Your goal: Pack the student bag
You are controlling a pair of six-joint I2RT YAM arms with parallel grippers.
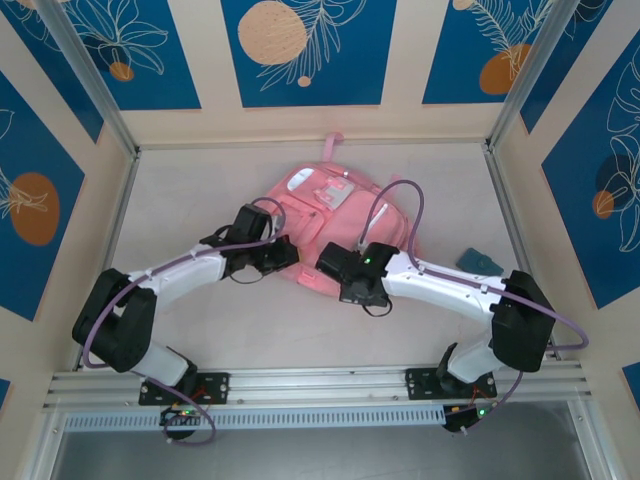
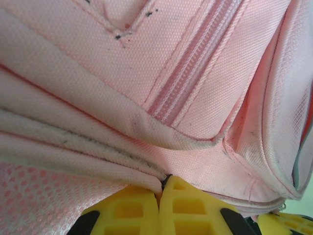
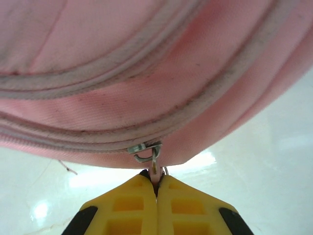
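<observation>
- The student bag (image 1: 320, 225) lies flat on the tabletop (image 1: 200, 190), about mid-width and toward the far side. Its top loop points at the back wall and its front pockets face up.
- No pocket gapes open in any view. The zip line seen by the left wrist camera runs closed, and the seams by the right wrist camera sit together.
- Nothing can be seen going into the bag, and its contents are hidden. Packing proper looks not yet begun, and the work appears to be at the stage of opening a compartment.
- A small teal object (image 1: 478, 262) lies on the tabletop beside the right arm, clear of the bag. It may be something to pack, but what it is cannot be made out.
- What seems left is to draw a zip open, put the items in, and close the bag.
- The right fingers (image 3: 127, 208) are clenched on the zip pull (image 3: 155, 170) at the bag's near lower edge. The pull's thin tab is pinched between the tips, with the metal slider (image 3: 144, 149) just above them.
- The left fingers (image 2: 129, 208) are also pressed together, with their tips against a piped seam on the bag's near left edge. They appear to nip a thin lip of the fabric, as if to steady the bag, though how much is caught between them is hard to tell.
</observation>
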